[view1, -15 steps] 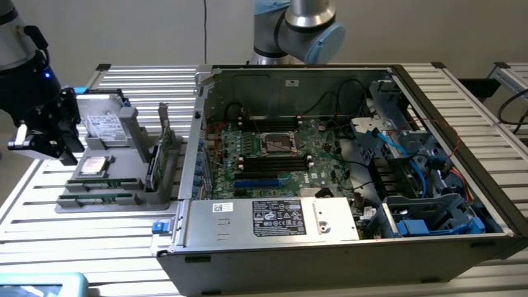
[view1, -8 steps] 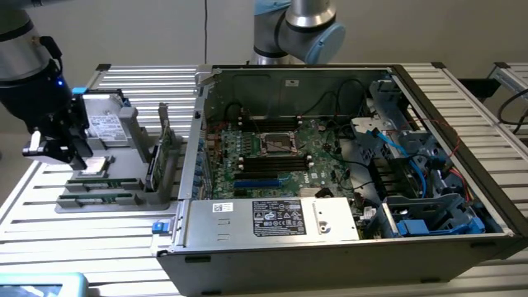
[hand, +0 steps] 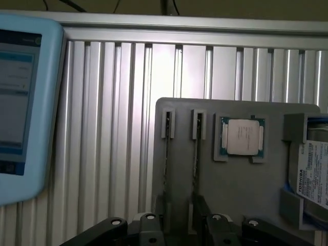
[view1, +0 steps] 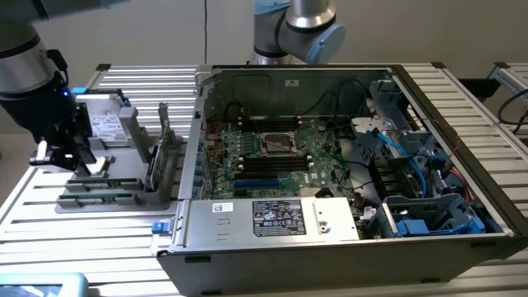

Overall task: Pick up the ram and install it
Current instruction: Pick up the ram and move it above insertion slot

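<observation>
Nothing done yet: gripper [hand: 182, 225] hangs part open and empty just above the grey tray [hand: 241, 195], ram [hand: 196, 154] sits on edge in that tray's slot, pick and install both outstanding.

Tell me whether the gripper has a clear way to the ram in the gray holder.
Likely yes: the open gripper hangs over the gray holder, and nothing covers the ram sticks standing in it.

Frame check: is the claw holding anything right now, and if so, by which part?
Nothing is held. The claw is open above the grey holder, and the ram sticks sit in the holder, clear of the claw.
</observation>
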Robot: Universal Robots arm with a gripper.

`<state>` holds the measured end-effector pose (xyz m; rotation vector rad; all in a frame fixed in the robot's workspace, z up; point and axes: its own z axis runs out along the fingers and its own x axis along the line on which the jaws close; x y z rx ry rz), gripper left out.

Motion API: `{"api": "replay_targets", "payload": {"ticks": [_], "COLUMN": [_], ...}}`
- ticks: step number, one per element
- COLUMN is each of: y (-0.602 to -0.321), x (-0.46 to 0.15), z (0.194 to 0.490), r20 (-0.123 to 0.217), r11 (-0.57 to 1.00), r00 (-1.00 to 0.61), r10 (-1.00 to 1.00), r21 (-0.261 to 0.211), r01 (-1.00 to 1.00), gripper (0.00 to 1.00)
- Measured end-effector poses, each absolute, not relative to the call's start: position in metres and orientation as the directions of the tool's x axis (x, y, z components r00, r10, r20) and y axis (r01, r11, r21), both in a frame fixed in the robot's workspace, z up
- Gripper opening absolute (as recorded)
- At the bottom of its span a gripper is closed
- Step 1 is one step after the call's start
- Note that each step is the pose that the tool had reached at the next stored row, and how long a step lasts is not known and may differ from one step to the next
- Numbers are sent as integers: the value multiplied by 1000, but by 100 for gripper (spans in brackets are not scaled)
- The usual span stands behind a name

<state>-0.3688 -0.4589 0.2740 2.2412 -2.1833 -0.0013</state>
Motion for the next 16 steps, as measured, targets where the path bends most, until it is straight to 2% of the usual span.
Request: {"api": "replay_targets", "payload": {"ticks": [16], "y": [-468], "x": [-361], "z": [245], "r20": [8], "r11": [-46], "r00": [47], "r10": [-999], "r21": [10], "r01": [-999], "gripper": [36]}}
